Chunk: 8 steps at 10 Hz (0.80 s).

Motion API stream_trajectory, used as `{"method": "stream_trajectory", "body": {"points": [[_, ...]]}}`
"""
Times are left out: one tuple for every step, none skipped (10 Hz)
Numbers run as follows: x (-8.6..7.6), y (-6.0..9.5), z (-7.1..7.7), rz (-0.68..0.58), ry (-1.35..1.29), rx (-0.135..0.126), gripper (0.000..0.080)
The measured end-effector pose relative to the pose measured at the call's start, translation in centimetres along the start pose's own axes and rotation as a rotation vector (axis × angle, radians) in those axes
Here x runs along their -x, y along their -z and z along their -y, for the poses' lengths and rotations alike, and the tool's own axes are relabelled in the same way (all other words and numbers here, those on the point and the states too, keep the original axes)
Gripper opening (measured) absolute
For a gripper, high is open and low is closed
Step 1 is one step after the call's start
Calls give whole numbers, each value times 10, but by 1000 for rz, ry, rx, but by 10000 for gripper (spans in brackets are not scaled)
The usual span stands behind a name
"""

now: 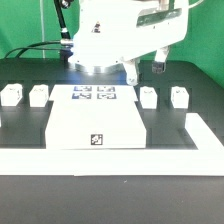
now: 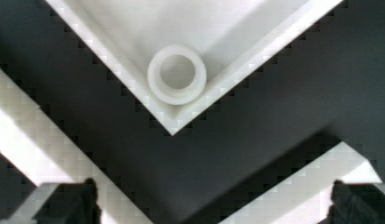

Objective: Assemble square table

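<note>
The claw [image 1: 144, 70] hangs spread and empty, seemingly above the near corner of the square table's slab [image 1: 95, 122] on the exterior view's right. The wrist view looks straight down on a corner and its round socket [image 2: 176, 75], with the fingertips [image 2: 56, 205] wide apart to either side. The slab lies flat mid-counter [image 1: 30, 128], its far edge beside the marker board [image 1: 93, 93]; whether they touch I cannot tell.

The main risk, as I judge it, is a descent that lands a finger on the slab's top instead of past its edge. That would shove the slab (smooth plastic should slide easily) toward the rail [image 1: 197, 135]. The outer finger could also hit the side rail, just right of that corner.

The counter is matte black, with a green backdrop [image 1: 25, 25] beyond its far side.
</note>
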<state>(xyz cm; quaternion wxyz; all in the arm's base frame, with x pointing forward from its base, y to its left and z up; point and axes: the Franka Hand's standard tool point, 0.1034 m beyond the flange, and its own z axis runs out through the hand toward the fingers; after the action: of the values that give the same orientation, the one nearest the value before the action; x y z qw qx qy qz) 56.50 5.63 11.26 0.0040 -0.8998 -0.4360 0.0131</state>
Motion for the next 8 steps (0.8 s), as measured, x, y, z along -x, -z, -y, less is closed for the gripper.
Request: {"method": "stream_trajectory", "body": {"points": [[0,0,0,0,0,0,649],[0,0,0,0,0,0,649],[0,0,0,0,0,0,649],[0,0,0,0,0,0,649],[0,0,0,0,0,-1,649],[0,-1,0,1,0,-1,649],[0,-1,0,1,0,-1,649],[0,-1,0,1,0,-2,649]]}}
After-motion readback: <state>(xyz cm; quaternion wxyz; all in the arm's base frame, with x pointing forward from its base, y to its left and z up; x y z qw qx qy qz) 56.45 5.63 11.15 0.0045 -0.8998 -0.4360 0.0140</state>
